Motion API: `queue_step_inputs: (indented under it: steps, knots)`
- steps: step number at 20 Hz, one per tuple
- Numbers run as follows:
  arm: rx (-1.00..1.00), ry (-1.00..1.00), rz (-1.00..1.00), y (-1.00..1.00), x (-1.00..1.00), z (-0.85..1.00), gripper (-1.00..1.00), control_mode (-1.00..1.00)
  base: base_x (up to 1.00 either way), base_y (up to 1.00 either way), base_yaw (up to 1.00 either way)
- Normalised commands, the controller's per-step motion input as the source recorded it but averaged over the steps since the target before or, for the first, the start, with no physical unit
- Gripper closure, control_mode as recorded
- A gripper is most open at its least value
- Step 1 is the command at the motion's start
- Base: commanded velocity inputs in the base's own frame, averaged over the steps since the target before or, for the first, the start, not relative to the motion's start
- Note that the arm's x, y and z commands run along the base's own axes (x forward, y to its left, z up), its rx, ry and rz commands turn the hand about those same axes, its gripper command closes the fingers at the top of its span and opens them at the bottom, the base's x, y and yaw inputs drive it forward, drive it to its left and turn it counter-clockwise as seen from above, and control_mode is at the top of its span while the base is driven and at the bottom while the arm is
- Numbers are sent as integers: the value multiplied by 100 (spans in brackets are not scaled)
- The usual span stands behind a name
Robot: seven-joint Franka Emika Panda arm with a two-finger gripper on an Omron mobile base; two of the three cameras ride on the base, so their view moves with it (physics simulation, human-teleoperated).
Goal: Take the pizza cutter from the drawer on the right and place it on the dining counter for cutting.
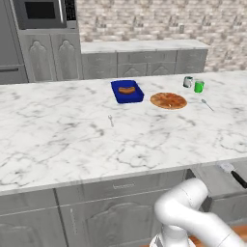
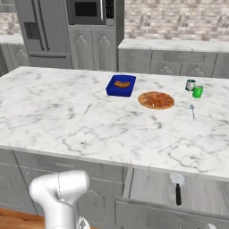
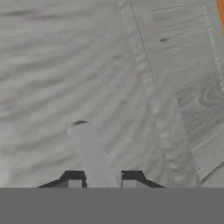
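Left base view: the dining counter (image 1: 62,140) spreads wide across the picture, white marble with grey veins. At its near right corner the drawer (image 1: 219,181) stands pulled out, and the pizza cutter (image 1: 231,172) lies inside it, pale wheel toward the counter and black handle running out to the picture's right edge. The white arm rises from the lower right, bending down below the counter's edge.

Right base view: the drawer (image 2: 197,190) is open beneath the counter's near edge (image 2: 134,156), at the lower right. The cutter (image 2: 177,188) rests flat on the grey floor of the drawer, wheel nearest the counter, handle pointing back toward the robot, so its long axis runs roughly front to back. The arm's elbow sits at the lower left, well apart from the cutter, so the tool lies to the right of the arm.

Hand view: the gripper (image 3: 103,180) is closed down on a pale grey bar handle (image 3: 89,153) that stands up between the two dark tips, against a grey panel front (image 3: 52,78). My judgement is that this is the drawer's own handle, though the view alone does not settle it. The coming move, as I judge it, is to let go of the bar, rise over the drawer front, and come down on the black handle from above, jaws set across that front-to-back axis.
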Motion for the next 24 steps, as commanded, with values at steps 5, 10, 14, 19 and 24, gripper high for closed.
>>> queue_step_inputs:
  steps: [5, 10, 14, 19, 24]
  knots:
    - [0, 1, 0, -2, -74, -30, 100, -100, 0, 0, 0]
    - [0, 3, 0, 0, -70, -34, 100, -100, 0, 0, 0]
    - [0, 5, 0, 0, -63, -29, 100, -100, 0, 0, 0]
    - [0, 2, 0, 0, -34, -13, -100, -100, 0, 0, 0]
    - [0, 0, 0, -9, -27, 0, -100, -100, 0, 0, 0]
